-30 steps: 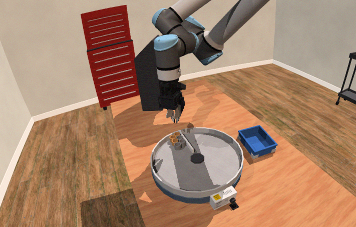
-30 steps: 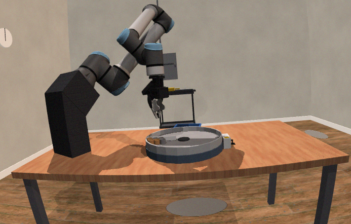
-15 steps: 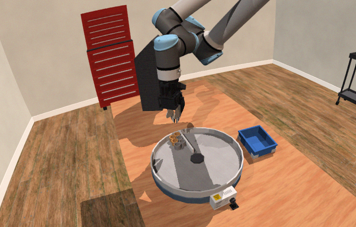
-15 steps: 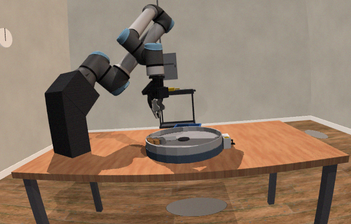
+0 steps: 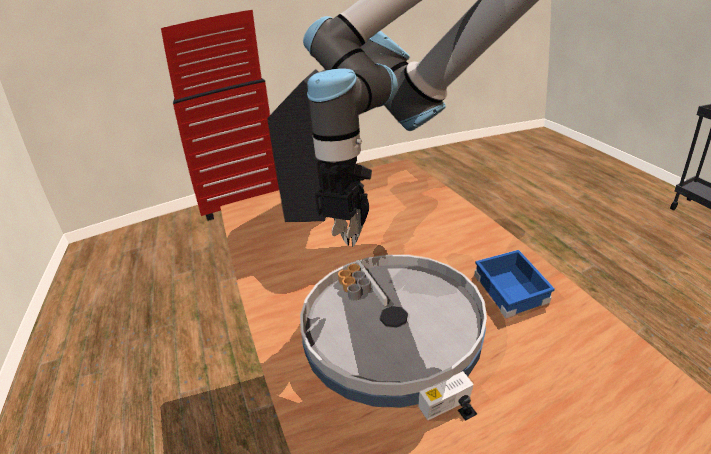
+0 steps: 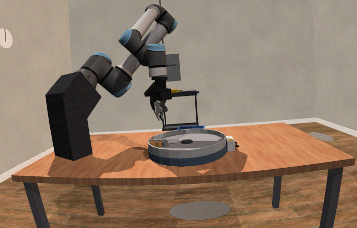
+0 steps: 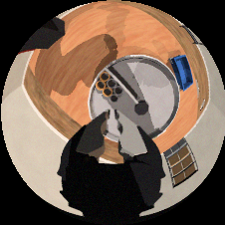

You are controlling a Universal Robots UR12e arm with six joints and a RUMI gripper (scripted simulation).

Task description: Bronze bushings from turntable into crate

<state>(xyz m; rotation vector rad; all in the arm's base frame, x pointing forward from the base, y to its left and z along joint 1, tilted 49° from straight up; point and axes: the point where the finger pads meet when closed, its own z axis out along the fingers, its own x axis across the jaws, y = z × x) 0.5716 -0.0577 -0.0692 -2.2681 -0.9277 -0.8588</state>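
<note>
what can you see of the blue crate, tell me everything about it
The blue rectangular plastic-looking crate is an open-topped bin with low walls, a flat floor and pale grey feet at its corners. It sits upright on the wooden table top, just beside the round grey turntable and apart from its rim, on the side away from the clustered bushings. Nothing is visible inside it, and only the table touches it.
</note>
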